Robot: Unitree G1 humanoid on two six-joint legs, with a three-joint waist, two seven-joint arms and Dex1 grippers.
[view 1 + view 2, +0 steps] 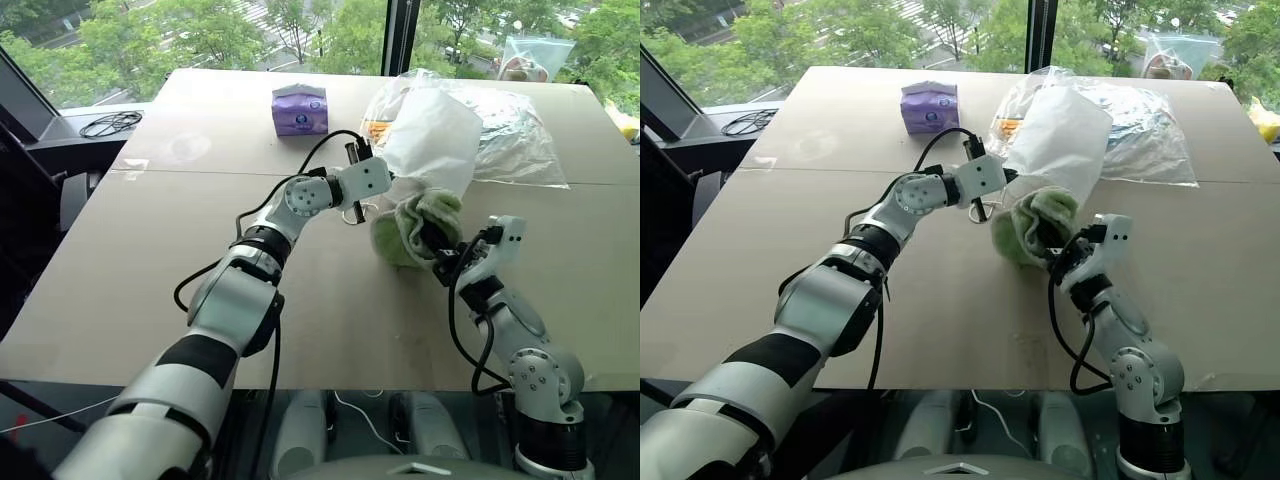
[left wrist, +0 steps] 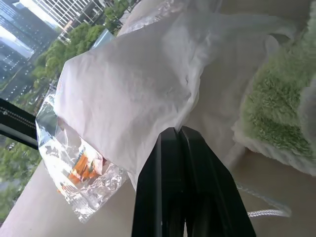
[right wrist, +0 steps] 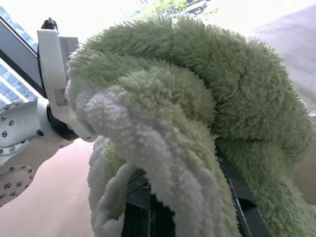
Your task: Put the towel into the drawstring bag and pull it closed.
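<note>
1. Near the table's (image 1: 120, 290) middle, the right gripper (image 1: 437, 252) is clamped on the fluffy green towel (image 1: 410, 225), bunched up just off the surface.
2. Left gripper (image 2: 178, 136) has pinched together on the white drawstring bag's (image 1: 435, 135) edge, right beside the towel.
3. Bag's cord (image 2: 266, 213) trails on the table.

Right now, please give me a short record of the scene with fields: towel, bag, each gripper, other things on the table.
towel: green towel, bunched at the bag's mouth, not yet inside
bag: white drawstring bag, lying on the table
left gripper: shut on the bag's edge
right gripper: shut on the towel
other things: purple tissue pack; clear plastic bag behind the white bag
</note>
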